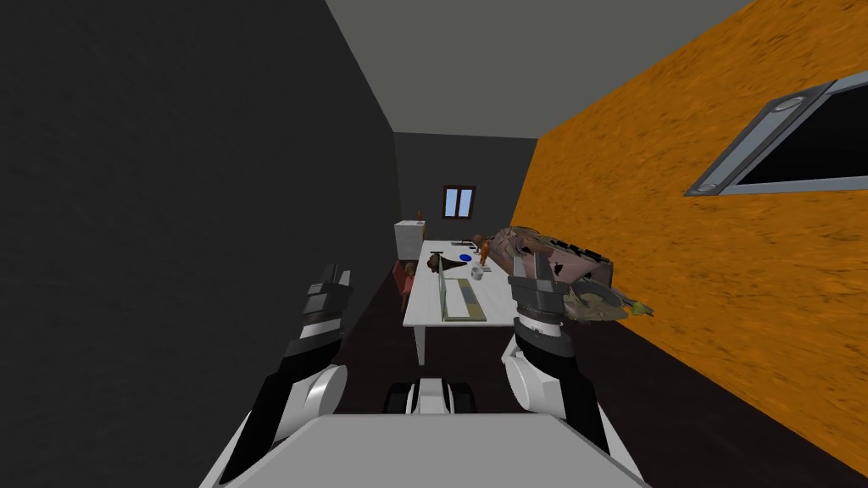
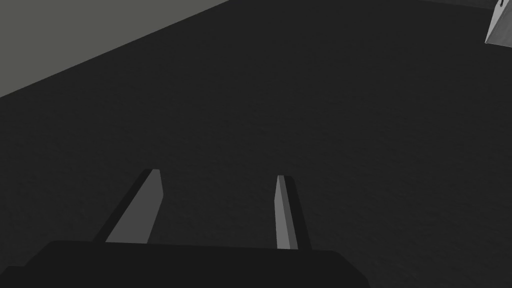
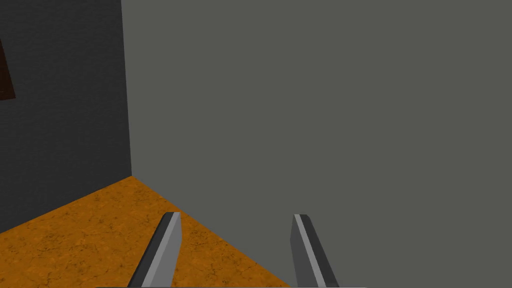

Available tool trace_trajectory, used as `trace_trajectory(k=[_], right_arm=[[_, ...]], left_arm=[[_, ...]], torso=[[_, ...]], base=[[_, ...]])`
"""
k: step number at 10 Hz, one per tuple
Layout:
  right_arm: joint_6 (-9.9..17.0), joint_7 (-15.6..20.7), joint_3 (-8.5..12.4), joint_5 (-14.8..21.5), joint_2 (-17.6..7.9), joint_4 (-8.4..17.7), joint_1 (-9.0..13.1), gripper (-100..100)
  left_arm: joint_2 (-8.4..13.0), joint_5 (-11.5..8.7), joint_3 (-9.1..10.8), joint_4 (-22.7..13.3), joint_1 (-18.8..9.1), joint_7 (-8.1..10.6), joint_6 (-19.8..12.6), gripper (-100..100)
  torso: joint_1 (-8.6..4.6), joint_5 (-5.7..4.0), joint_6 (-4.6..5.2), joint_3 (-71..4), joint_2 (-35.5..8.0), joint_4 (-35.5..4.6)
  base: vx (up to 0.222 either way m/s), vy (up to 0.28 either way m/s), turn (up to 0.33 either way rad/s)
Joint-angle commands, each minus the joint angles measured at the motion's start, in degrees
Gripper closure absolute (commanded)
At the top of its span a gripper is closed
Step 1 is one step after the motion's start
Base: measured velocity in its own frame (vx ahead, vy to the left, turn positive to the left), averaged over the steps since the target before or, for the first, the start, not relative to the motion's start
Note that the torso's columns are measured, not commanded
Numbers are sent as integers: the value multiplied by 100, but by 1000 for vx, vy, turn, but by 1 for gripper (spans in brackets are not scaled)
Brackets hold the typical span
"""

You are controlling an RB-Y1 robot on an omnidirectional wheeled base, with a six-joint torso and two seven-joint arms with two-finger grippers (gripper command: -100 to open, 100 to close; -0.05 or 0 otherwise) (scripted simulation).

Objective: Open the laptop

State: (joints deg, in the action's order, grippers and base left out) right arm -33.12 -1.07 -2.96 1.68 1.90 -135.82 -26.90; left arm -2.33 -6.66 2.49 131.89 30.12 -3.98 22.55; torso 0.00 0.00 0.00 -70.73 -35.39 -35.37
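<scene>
The laptop (image 1: pixel 464 302) lies near the front end of a long white table (image 1: pixel 421 307) ahead of me. Its lid (image 1: pixel 442 296) stands upright at the base's left edge, and the keyboard side faces right. Both arms are raised short of the table. My left gripper (image 1: pixel 335 273) hangs left of the table over the dark floor, and its fingers (image 2: pixel 150 200) stand open with nothing between them. My right gripper (image 1: pixel 540 264) is up beside the table's right edge, open and empty as well (image 3: pixel 237 216).
Farther along the table are a dark brown object (image 1: pixel 436 264), a mug (image 1: pixel 477 274), a blue item (image 1: pixel 464 257) and an orange figure (image 1: pixel 484 246). A red chair (image 1: pixel 407 280) stands at its left, a cluttered sofa (image 1: pixel 555 254) at its right, a white cabinet (image 1: pixel 409 237) behind.
</scene>
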Motion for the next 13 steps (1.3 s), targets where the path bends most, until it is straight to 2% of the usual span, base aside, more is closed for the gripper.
trace_trajectory(k=[1, 3, 7, 10, 13], right_arm=[[9, 56, 21, 50, -253, 20, -4, -100], [29, 182, 70, 164, -597, 66, -13, -100], [96, 595, 227, 534, -1134, 223, -42, -100], [160, 1004, 383, 902, -1336, 367, -73, -100], [228, 1470, 560, 1321, -1426, 513, -112, -100]], left_arm=[[0, 0, 0, 0, 0, 0, 0, 0], [0, 0, 0, -3, 1, 0, -1, 0], [-1, 0, -1, -3, 1, 0, -1, 0], [-1, 0, -1, -3, 1, 0, -1, 0], [-1, 0, -1, -3, 1, 0, -1, 0]], torso=[[0, 0, 0, -846, -423, -423], [6, 2, 0, -1354, -668, -668], [3, 1, 0, -1386, -687, -690], [2, 1, 0, -1383, -691, -692], [1, 0, 0, -1384, -691, -691]], base=[[9, 12, -9], [9, 34, -21], [19, 68, -31], [25, 92, -39], [28, 107, -47]])
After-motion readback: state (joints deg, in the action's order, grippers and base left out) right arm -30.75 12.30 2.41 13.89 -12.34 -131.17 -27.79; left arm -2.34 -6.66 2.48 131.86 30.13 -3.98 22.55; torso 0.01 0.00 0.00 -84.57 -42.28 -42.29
